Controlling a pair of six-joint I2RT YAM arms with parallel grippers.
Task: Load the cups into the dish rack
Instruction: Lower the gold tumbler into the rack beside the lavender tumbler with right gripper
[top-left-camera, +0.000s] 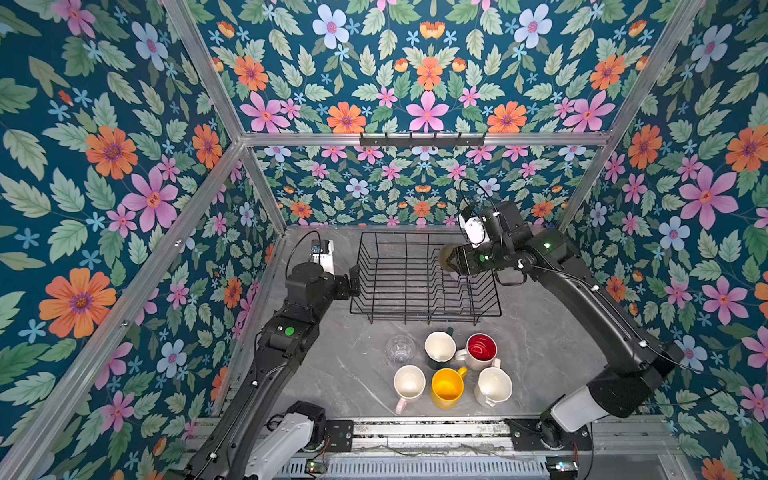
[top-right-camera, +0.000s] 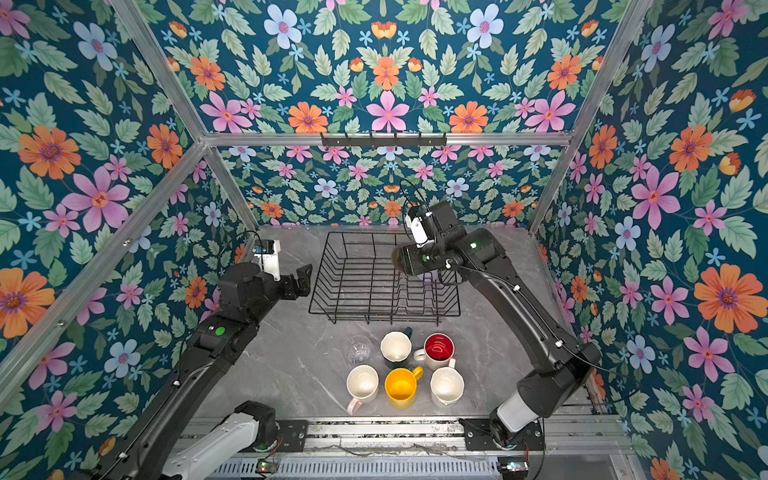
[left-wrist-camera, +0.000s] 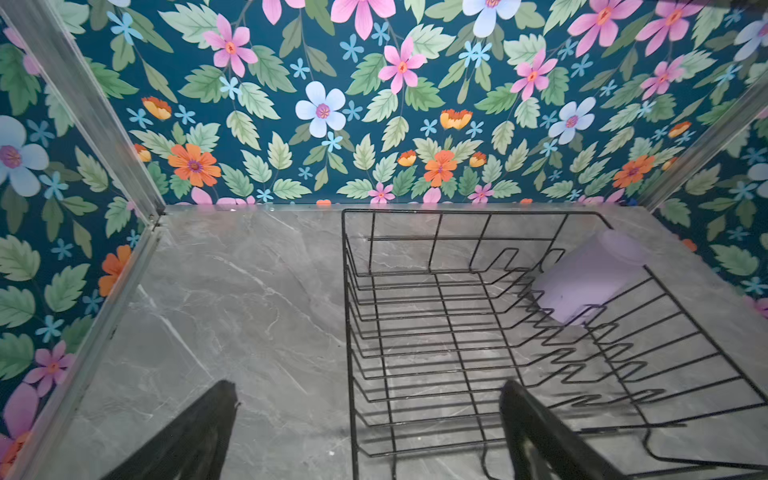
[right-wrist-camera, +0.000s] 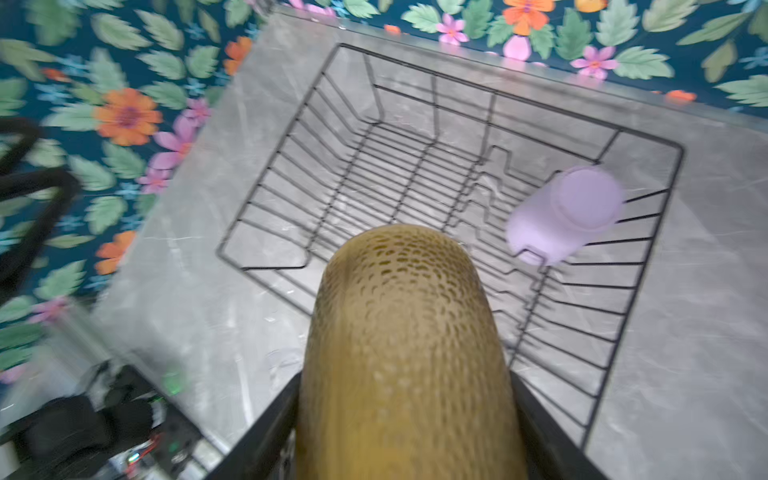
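The black wire dish rack (top-left-camera: 419, 311) (top-right-camera: 382, 312) stands at the back middle of the table. A lilac tumbler (left-wrist-camera: 582, 282) (right-wrist-camera: 565, 216) lies tilted against its dividers on the right side. My right gripper (top-left-camera: 455, 259) (right-wrist-camera: 405, 376) hovers over the rack, shut on the olive-amber glass (right-wrist-camera: 403, 332) (top-left-camera: 445, 254). My left gripper (top-left-camera: 354, 282) (left-wrist-camera: 369, 388) is open and empty beside the rack's left rim. In front of the rack stand a clear glass (top-left-camera: 400, 348) and dark green (top-left-camera: 439, 348), red-lined (top-left-camera: 481, 349), pale pink (top-left-camera: 409, 384), yellow (top-left-camera: 448, 387) and white (top-left-camera: 494, 386) mugs.
A black hook rail (top-left-camera: 422, 140) hangs on the back crossbar above the rack. Floral walls and aluminium posts (top-left-camera: 266, 195) close in the grey marble table (top-left-camera: 332, 374) on three sides. The arms' mounting rail (top-left-camera: 428, 432) runs along the front edge.
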